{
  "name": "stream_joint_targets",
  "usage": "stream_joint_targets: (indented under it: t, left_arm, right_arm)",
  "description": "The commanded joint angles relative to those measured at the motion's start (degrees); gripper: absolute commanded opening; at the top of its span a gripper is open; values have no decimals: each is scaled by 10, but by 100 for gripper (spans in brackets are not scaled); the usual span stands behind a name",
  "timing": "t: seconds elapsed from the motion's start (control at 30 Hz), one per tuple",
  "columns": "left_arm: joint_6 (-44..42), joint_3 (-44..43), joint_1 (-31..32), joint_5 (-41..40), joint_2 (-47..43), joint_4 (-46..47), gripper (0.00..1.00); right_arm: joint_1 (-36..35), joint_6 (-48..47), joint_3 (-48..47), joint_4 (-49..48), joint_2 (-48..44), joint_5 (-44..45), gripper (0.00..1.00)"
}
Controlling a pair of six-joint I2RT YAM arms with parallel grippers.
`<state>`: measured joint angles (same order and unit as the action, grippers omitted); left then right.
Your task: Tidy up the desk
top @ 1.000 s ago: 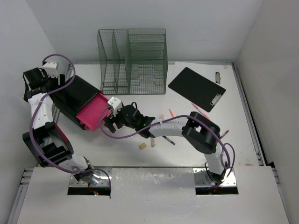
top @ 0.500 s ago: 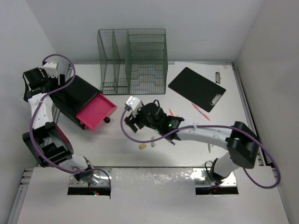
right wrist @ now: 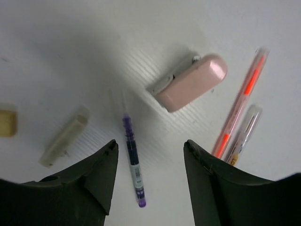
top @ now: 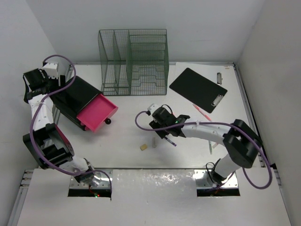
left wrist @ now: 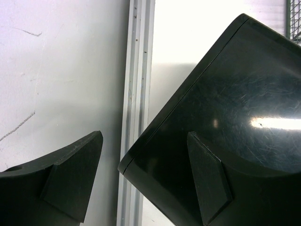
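My right tool [right wrist: 149,146] has swung back from the pink drawer [top: 98,112] and now hangs half open and empty just above the purple pen [right wrist: 134,172], which lies mid-tabletop [top: 127,136]. I judge that gathering the loose pens comes next. Farther back the drawer stands pulled out, and my left tool [left wrist: 145,141] is spread, empty, over a corner of the black box [top: 75,94].

Green wire-mesh file organiser [top: 133,61] at rear; flat black clipboard [top: 197,89] beside it. Glossy black box [top: 77,96], pink plastic drawer [top: 96,112] open. Slim purple pen [right wrist: 133,167], pink oblong case [right wrist: 190,82] and small beige eraser [top: 143,147], loose.
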<state>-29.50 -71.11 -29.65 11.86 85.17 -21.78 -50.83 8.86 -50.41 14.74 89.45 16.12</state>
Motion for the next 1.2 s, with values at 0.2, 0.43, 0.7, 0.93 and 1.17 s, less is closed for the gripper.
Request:
stream_joint_targets:
  t: [0.2, 0.43, 0.7, 0.93, 1.17]
  left_arm:
    - [-14, 31, 0, -4, -10, -54, 71]
    - [-15, 30, 2, -8, -11, -51, 71]
    - [-14, 32, 0, -7, -11, -49, 72]
    - [-14, 36, -1, -5, -10, -47, 72]
    - [-5, 35, 1, -2, -4, -45, 72]
  right_arm:
    - [20, 26, -5, 43, 72, -50, 48]
    - [23, 29, 10, 33, 97, -111, 28]
    - [22, -13, -16, 80, 80, -71, 0]
    - [-4, -90, -96, 107, 14, -3, 0]
    - [-29, -214, -202, -129, 6, -157, 0]
